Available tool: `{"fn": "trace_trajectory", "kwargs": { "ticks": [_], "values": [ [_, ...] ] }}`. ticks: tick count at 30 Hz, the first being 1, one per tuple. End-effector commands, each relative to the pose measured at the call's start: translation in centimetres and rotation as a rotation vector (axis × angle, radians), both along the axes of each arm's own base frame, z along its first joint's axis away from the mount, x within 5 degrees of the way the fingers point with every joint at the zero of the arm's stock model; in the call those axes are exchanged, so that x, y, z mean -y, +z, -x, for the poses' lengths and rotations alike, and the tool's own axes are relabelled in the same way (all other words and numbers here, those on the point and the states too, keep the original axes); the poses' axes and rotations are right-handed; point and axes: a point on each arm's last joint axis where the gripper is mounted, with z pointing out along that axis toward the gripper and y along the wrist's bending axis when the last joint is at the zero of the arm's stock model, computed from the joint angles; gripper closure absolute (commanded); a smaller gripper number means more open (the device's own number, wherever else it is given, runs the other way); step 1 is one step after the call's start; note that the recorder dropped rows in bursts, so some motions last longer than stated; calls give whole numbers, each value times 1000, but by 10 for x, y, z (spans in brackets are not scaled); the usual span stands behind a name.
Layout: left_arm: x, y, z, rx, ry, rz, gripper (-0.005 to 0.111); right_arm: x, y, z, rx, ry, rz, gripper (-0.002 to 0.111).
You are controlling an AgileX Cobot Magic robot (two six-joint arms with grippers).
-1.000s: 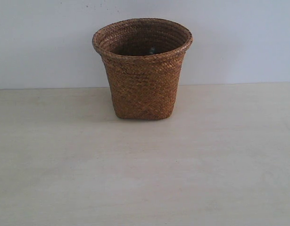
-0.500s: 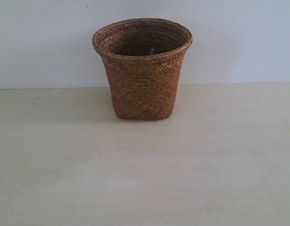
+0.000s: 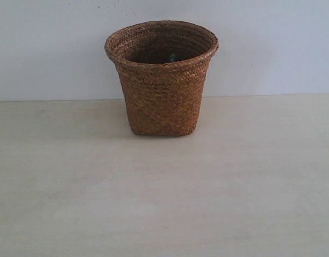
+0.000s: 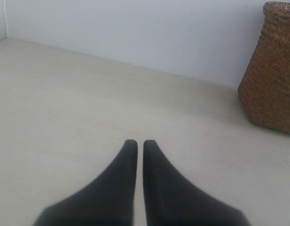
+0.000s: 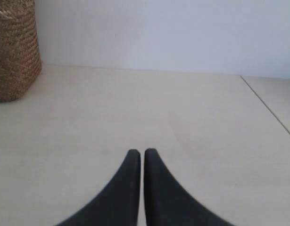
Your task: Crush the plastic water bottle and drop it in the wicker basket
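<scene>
The wicker basket point(image 3: 161, 80) stands upright at the upper centre of the exterior view, on the pale wooden table point(image 3: 164, 203) and close against the light wall point(image 3: 271, 48). Its flared round rim sits above a narrower base. Deep inside the dark opening, just above the near rim, a small greenish glint point(image 3: 172, 57) shows; it may be the plastic water bottle, though the view is too dim to be sure.

In the left wrist view the left gripper point(image 4: 136, 143) sits at the lower centre of the frame, its two black fingers pressed almost together with only a thin slit between the tips and nothing pinched. The basket point(image 4: 272, 70) appears at the right edge of that frame, well apart from the fingers.

In the right wrist view the right gripper point(image 5: 142, 153) is likewise at the lower centre, fingers drawn together on nothing. The basket point(image 5: 15, 52) fills the upper left corner, well apart from the tips.
</scene>
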Motion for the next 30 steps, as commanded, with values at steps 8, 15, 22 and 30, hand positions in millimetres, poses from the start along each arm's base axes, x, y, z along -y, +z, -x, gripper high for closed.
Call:
{"fn": "trace_trajectory", "kwargs": {
  "ticks": [8, 15, 22, 30],
  "values": [
    [0, 0, 0, 10, 3, 10, 103, 0, -31, 11, 56, -7, -2, 108],
    [0, 0, 0, 10, 3, 10, 103, -2, -38, 13, -20, 31, -15, 108],
    [0, 0, 0, 10, 3, 10, 103, -2, -38, 13, -22, 33, -18, 108],
    [0, 0, 0, 10, 3, 10, 103, -2, -38, 13, -22, 30, -18, 108]
  ]
}}
